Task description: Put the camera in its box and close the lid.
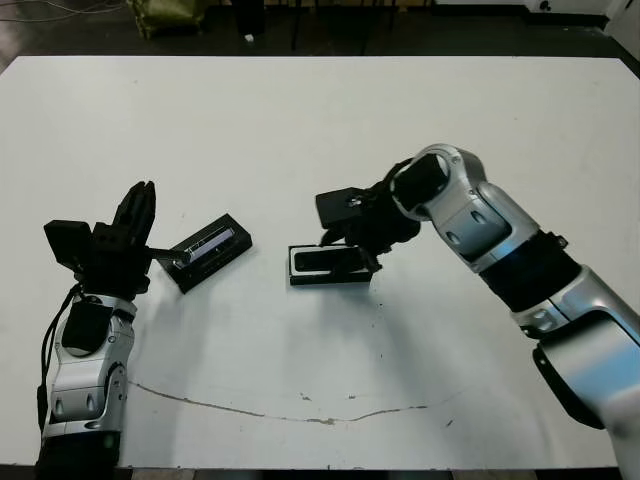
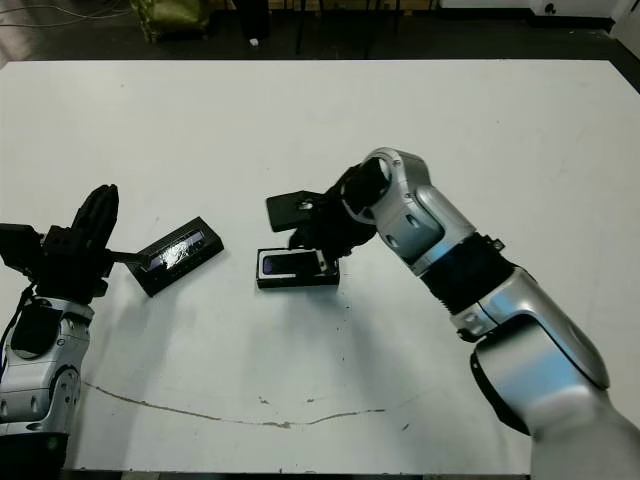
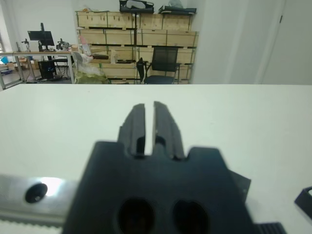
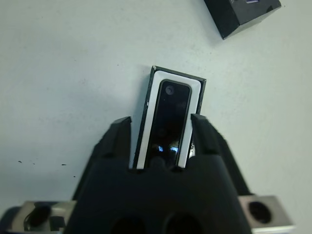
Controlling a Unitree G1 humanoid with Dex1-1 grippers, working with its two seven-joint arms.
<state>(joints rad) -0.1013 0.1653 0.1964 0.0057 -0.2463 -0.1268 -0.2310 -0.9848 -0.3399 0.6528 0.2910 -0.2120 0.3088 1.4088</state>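
Observation:
The box (image 1: 330, 281), black outside and white inside, lies at the table's middle. The camera (image 4: 170, 112) rests flat inside it, seen also in the head view (image 1: 328, 262). My right gripper (image 4: 162, 127) hovers over the box's right end, open, one finger on each side of the box. Whether the fingers (image 4: 119, 136) touch the walls I cannot tell. The lid (image 1: 208, 250), black with a silvery stripe, lies on the table left of the box and shows in the right wrist view too (image 4: 243, 12). My left gripper (image 1: 140, 205) stands just left of the lid, shut and holding nothing.
A thin dark scratch (image 1: 300, 415) runs across the white table near its front edge. The far table edge (image 1: 320, 57) borders a dark floor. Beyond the table, the left wrist view shows an office chair (image 3: 163, 63) and wooden shelving (image 3: 131, 44).

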